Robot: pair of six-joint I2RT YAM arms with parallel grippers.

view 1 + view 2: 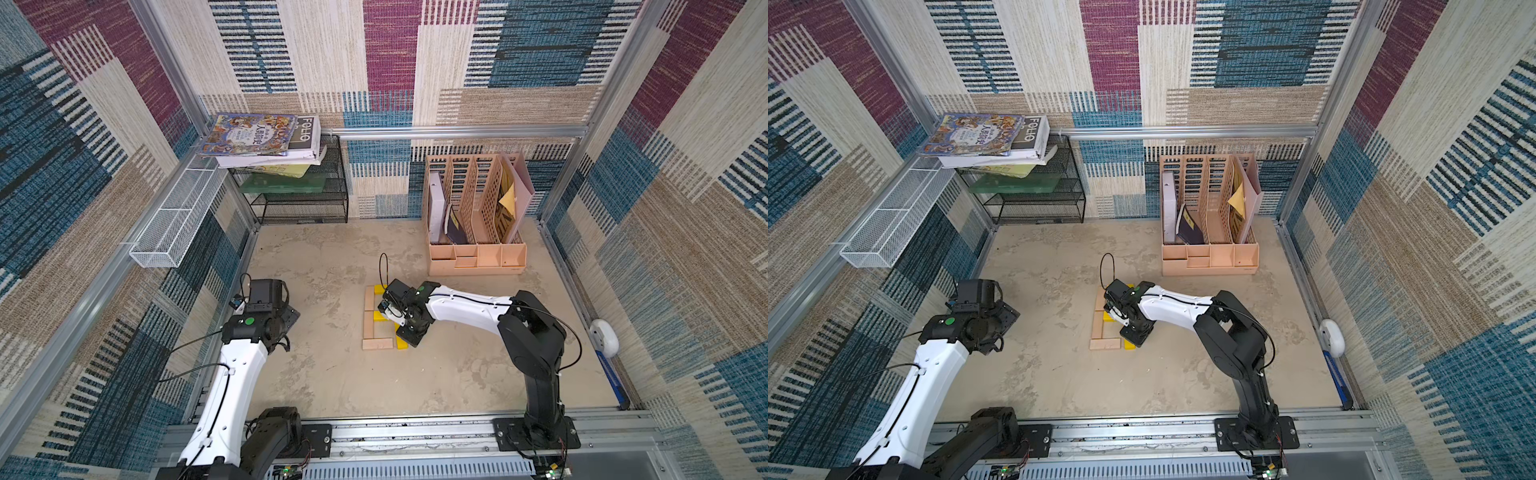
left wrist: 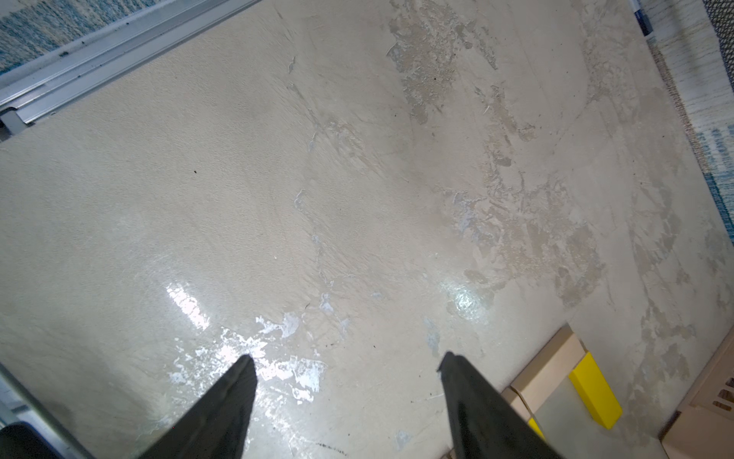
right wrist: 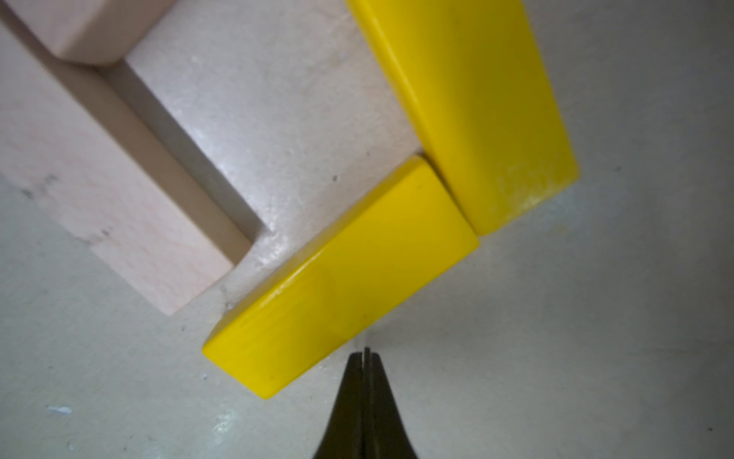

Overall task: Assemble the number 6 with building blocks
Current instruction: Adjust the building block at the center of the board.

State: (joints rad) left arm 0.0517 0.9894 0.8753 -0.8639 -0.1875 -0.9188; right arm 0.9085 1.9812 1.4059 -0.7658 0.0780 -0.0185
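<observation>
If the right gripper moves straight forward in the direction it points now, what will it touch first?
Probably the table top, just beside the yellow block; the shut right gripper points almost straight down.

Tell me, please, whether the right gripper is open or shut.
Shut: on the right gripper, black fingertips meet, holding nothing, beside a bright yellow bar.

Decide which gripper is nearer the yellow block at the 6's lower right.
Right. The right gripper, fingers shut, sits just beside that yellow block; the left gripper hangs open off to the side, over the table.
</observation>
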